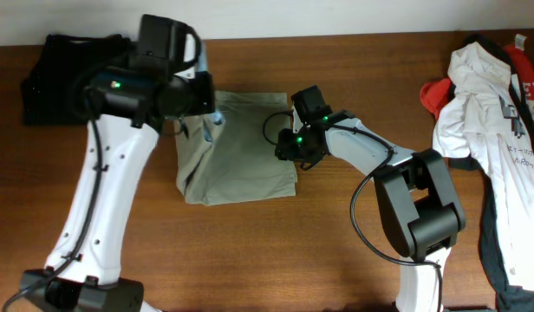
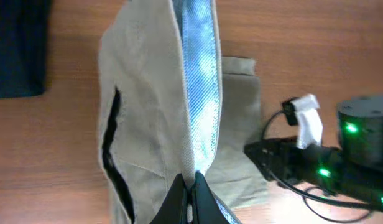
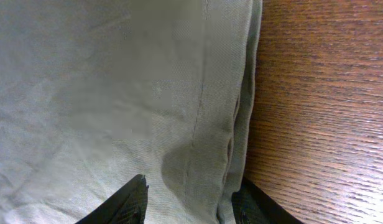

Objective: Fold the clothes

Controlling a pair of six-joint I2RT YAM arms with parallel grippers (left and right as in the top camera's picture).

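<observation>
The pale khaki-green shorts (image 1: 241,152) lie partly folded on the wooden table, centre left. My left gripper (image 1: 213,117) is shut on an edge of the shorts (image 2: 148,106) and holds it lifted, so the light bluish inner lining (image 2: 201,87) shows. My right gripper (image 1: 295,149) is open and straddles the right edge of the shorts (image 3: 148,93), one finger over the cloth and one past the stacked edge layers near the table.
A black folded garment (image 1: 55,74) lies at the back left. A heap of white and red garments (image 1: 488,121) lies at the right edge. Bare wooden table (image 1: 276,251) spans the front.
</observation>
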